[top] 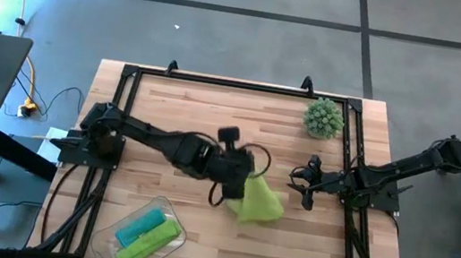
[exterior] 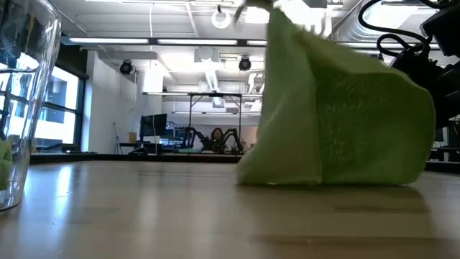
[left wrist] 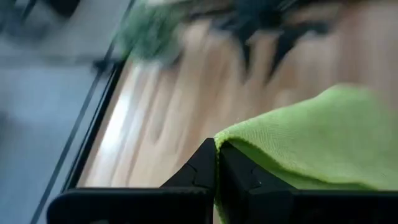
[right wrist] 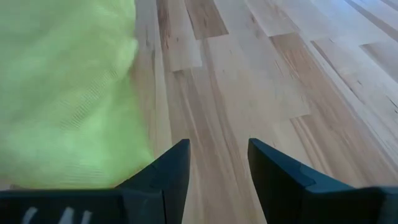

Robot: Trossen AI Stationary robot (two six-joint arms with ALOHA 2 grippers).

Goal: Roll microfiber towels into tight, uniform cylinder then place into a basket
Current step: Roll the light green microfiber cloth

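The left gripper [left wrist: 216,177] has its two fingers [left wrist: 196,171] pressed together on an upper edge of a lime green towel [top: 256,201], the fabric caught in the seam between them. In the low view that towel [exterior: 338,108] hangs lifted from this pinch, its lower edge resting on the table [exterior: 180,216] and its body standing up like a tent. The left arm reaches from its mount across to the towel, ending directly over the towel's near side.

The right gripper [top: 302,186] sits just beside the towel, on the side away from the left arm, not touching it. Its fingers [right wrist: 171,171] are spread apart with bare wood showing between them (nothing held); the towel [right wrist: 68,93] lies off to one side of them.

The basket [top: 167,206] stands apart from the lifted towel, toward the table's front edge on the left arm's side. Inside it lie a teal towel [top: 139,224] and a second lime green towel [top: 148,241], both rolled, side by side.

A spiky green ball [top: 323,118] rests well beyond the towel, near the far corner behind the right gripper.
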